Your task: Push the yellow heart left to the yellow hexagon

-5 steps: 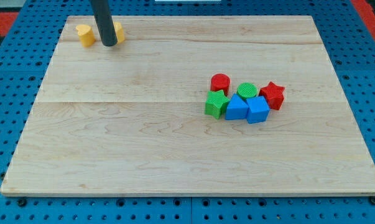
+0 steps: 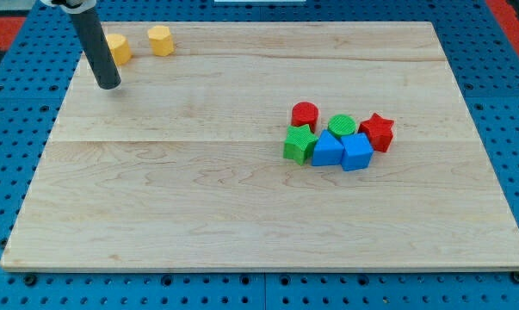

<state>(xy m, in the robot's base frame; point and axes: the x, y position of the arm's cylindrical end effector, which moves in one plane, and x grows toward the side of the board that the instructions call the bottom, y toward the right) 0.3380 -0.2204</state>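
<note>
The yellow heart [image 2: 119, 48] lies near the top left corner of the wooden board [image 2: 242, 215]. The yellow hexagon [image 2: 161, 40] lies a short way to its right, with a gap between them. My dark rod comes down from the view's top left, and its shaft covers the heart's left edge. My tip [image 2: 109, 86] rests on the board just below and slightly left of the heart, well left of the hexagon.
A tight cluster lies right of the board's centre: a red cylinder [image 2: 305, 114], a green cylinder [image 2: 342, 126], a red star [image 2: 378, 131], a green block [image 2: 299, 143] and two blue blocks [image 2: 327, 149] [image 2: 356, 151]. Blue pegboard [image 2: 18, 155] surrounds the board.
My tip has moved left and down, from between the two yellow blocks to below and left of the heart. The hexagon is now fully visible. It has shifted slightly toward the back; no other block has moved.
</note>
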